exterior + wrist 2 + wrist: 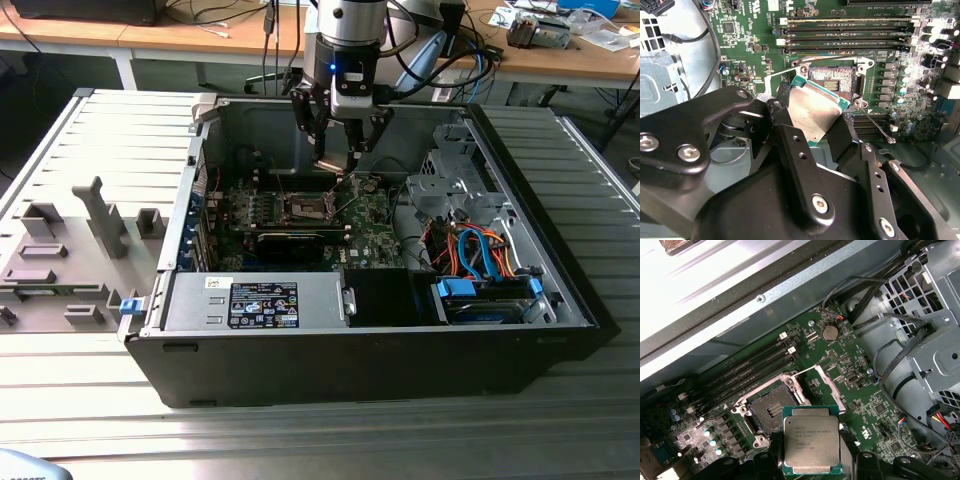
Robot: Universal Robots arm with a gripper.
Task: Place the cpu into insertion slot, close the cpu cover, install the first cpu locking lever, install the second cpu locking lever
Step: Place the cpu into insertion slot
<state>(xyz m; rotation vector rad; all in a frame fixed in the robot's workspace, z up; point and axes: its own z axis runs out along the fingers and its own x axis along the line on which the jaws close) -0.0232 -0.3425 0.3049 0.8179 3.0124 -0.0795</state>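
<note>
hanging just above the green motherboard [852, 365], the cpu [811, 444] is gripped between the two black fingers [790, 145] of the gripper [812, 467], one finger pressed against each opposite edge. its silver-grey metal top is turned toward the first wrist view, with a thin green border visible around it. the chip is not seated: the insertion slot [772, 411], a dark square socket with a metal rim, is seen bare just beside it. in the second wrist view the chip is seen at a tilt, and one of its corners overlaps the socket. the cpu cover [830, 390], a thin silver frame, is swung up and away from the socket along one side. long black memory slots [747, 371] are laid in parallel rows next to the socket. in the exterior view the arm is seen reaching down into an open computer case [300, 365], with the claw held over the socket area. a grey power supply [255, 300] is set along the near wall, and orange and blue cables [480, 250] are bundled toward the exterior view's right. the case is laid on a slatted metal table [90, 400], and grey plastic fixtures [100, 215] are set out on the exterior view's left.
</note>
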